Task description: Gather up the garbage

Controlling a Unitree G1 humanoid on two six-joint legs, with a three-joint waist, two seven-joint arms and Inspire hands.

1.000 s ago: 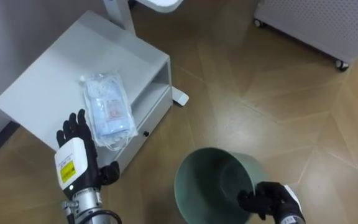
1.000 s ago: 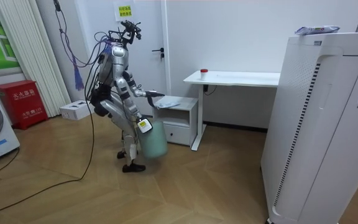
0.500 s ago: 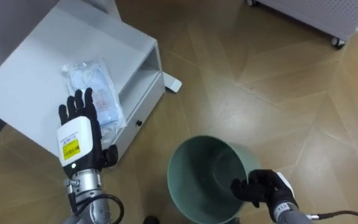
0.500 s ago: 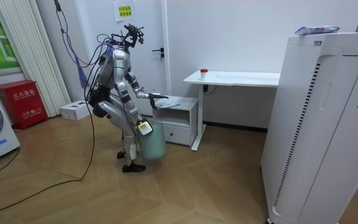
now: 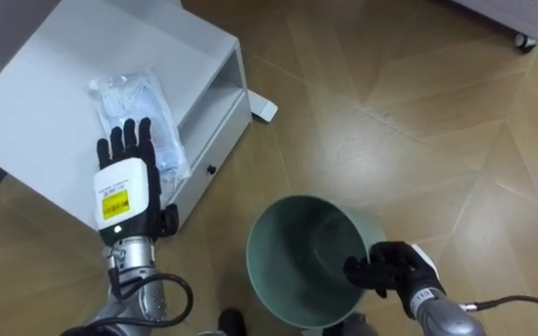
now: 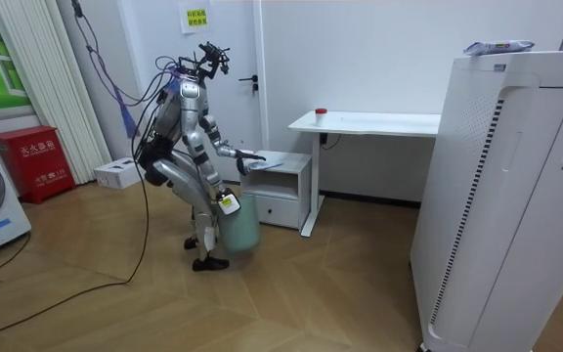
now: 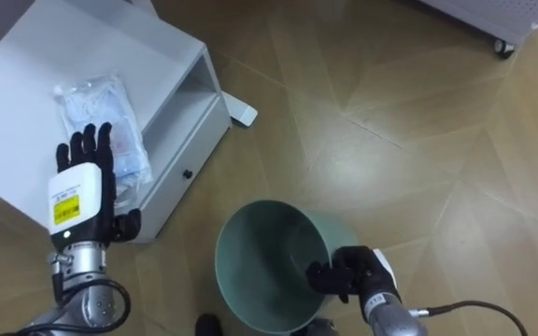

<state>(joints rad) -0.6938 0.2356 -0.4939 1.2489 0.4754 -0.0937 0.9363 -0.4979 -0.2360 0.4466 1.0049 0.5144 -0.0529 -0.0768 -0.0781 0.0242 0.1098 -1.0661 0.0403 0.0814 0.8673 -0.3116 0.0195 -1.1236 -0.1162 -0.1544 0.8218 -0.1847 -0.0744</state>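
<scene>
A: Left hand (image 5: 127,187) is flat, fingers straight and spread, holding nothing. It sits over the near end of the plastic packet (image 5: 131,98). Can't tell if it's touching the film.

B: Right hand?

A: Right hand (image 5: 390,269) is curled onto the rim of the green bin (image 5: 302,257), gripping one side only. Room view has the bin hanging low by the robot's leg, with the robot bent toward the white cabinet (image 5: 45,121).

B: So the garbage isn't picked yet.

A: No. The packet lies flat on the cabinet top, near its front edge.

B: Failure modes?

A: Three, as I judge it. One: the film looks slick and soft, so flat fingers closing on it may just shove it along the top or off the edge onto the floor. Two: a pinch that catches only loose film could slip during the lift. Three: the bin is off to the right and lower than the top, so a release that doesn't travel far enough misses the mouth. A one-sided rim grip also lets the bin tilt.

B: What's in the containers?

A: The bin looks empty; the inner wall and bottom show bare. The cabinet has an open slot (image 5: 215,105) under the top, and nothing shows in the visible part. Drawer below it is closed, contents unknown.
</scene>
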